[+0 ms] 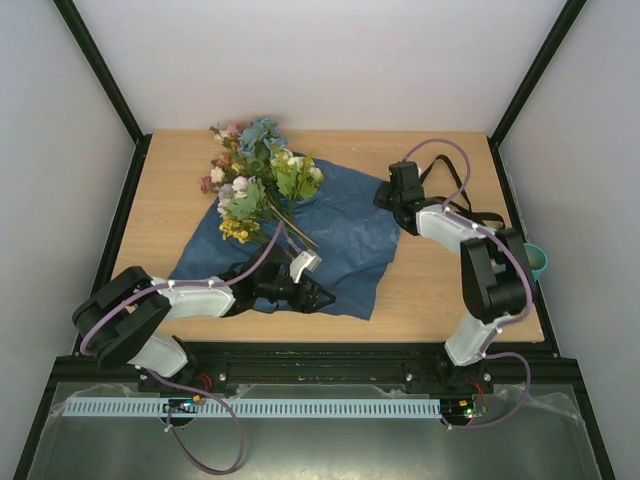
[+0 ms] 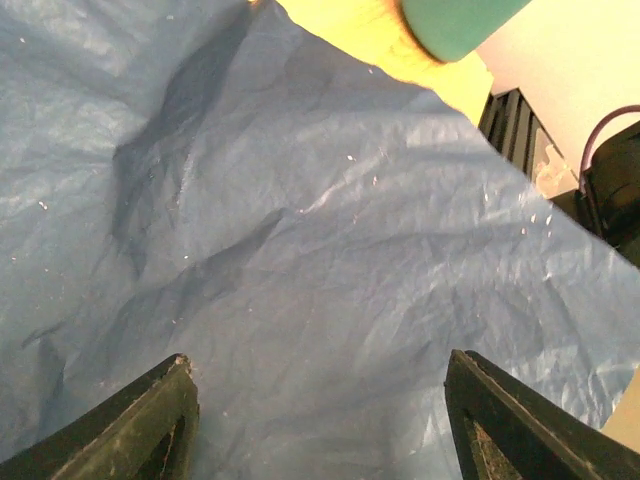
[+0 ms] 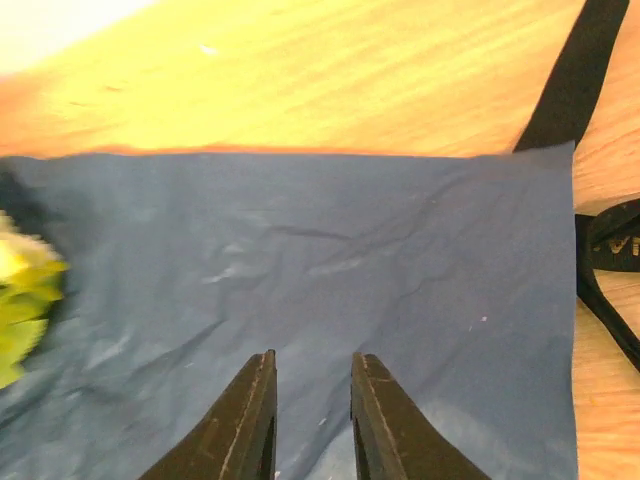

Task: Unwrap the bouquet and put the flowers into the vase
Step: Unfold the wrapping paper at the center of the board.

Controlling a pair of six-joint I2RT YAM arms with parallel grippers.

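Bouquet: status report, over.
Left claw open over the blue paper, empty. Right claw slightly parted at paper's edge, empty. Flowers lying on spread paper; vase at right table edge. Black ribbon loose beside right claw.

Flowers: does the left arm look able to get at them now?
Probably yes. The flowers lie uncovered on the paper, close to the open left tool, nothing between; the tool points away, so it must turn.

Middle of the paper (image 1: 345, 235) is wide open, and so is the bare worktop (image 1: 420, 290) to its right. Flowers (image 1: 250, 180) hog the far-left corner, ribbon (image 1: 478, 216) loops clutter the right side, and the vase (image 1: 540, 262) sits at the right edge behind the right arm (image 1: 490, 270).
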